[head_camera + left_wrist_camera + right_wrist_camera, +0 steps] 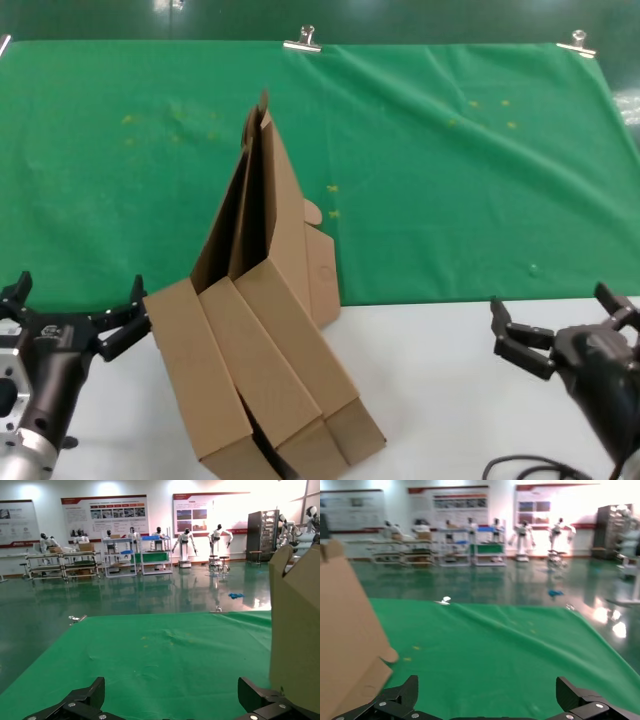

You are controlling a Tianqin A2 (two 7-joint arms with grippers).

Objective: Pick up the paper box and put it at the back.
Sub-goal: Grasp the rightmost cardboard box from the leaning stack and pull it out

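Observation:
Three alike brown cardboard boxes (260, 340) lean together in a row at the middle of the table. Their trays rest on the white tabletop and their lids (265, 190) stand up over the green cloth (450, 180). I cannot tell which of them is the paper box. My left gripper (78, 290) is open and empty, just left of the boxes at the cloth's front edge. In the left wrist view (171, 690) a box's lid (295, 630) shows beside it. My right gripper (552, 305) is open and empty, well right of the boxes. The right wrist view (487, 687) shows a box flap (345, 650).
The white tabletop (440, 380) runs along the front. Silver binder clips (305, 40) (575, 42) hold the cloth's far edge. A black cable (530, 468) lies at the front right. Bare green cloth lies behind and to both sides of the boxes.

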